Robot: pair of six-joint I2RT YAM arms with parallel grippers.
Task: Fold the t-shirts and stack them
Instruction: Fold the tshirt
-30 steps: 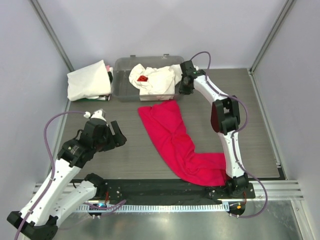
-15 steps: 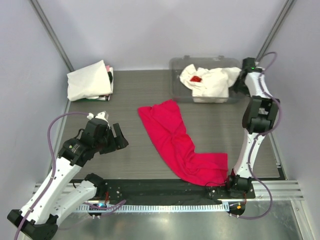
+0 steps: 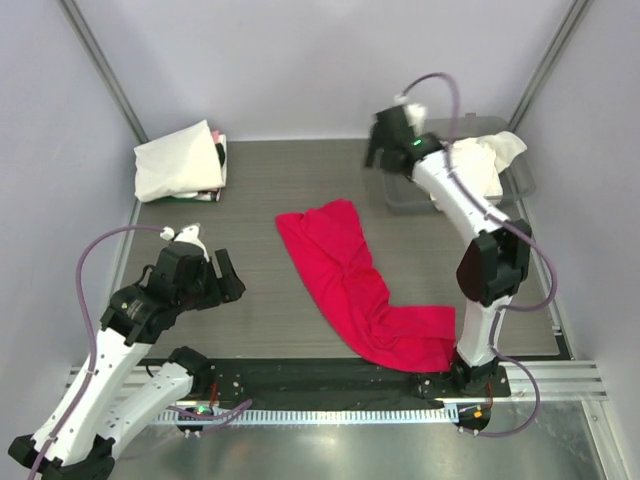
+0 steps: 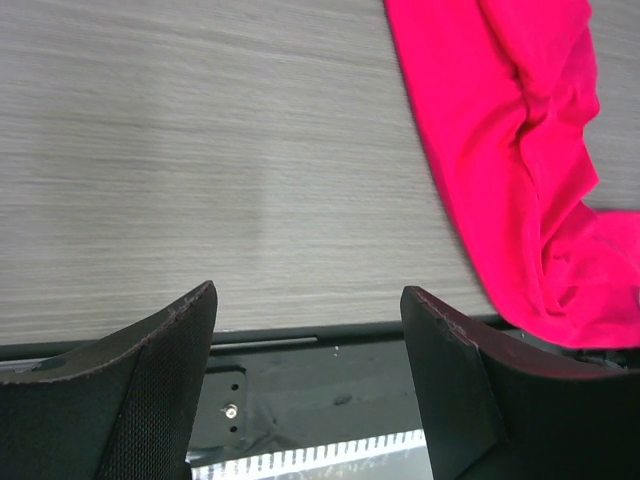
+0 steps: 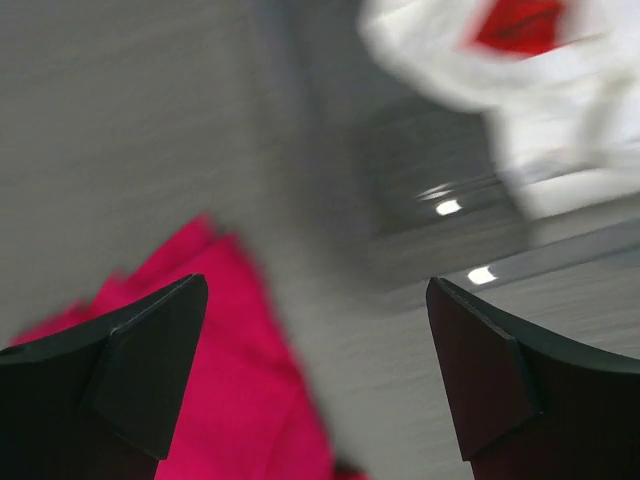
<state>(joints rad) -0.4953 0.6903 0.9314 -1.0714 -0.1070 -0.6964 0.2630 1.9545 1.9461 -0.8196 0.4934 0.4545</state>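
A crimson red t-shirt (image 3: 350, 285) lies crumpled in a long strip from the table's centre to the near right; it also shows as the red t-shirt (image 4: 520, 150) and as blurred red cloth (image 5: 235, 340). White t-shirts (image 3: 492, 160) are heaped in the tub at the back right, one white t-shirt with a red mark (image 5: 480, 70). A folded white t-shirt (image 3: 178, 160) rests at the back left. My left gripper (image 3: 226, 276) (image 4: 308, 295) hovers open left of the red shirt, with nothing between its fingers. The right gripper (image 3: 380, 148) (image 5: 318, 285) stands open and empty, left of the tub.
The clear grey plastic tub (image 3: 405, 198) sits at the back right near the wall post, partly hidden by my right arm. A black rail (image 3: 330, 375) runs along the near table edge. Grey walls close in the left, back and right.
The tub with the white shirts slid from the back centre to the back right. My right gripper opened, let go of it and swung back left. The left arm barely shifted.
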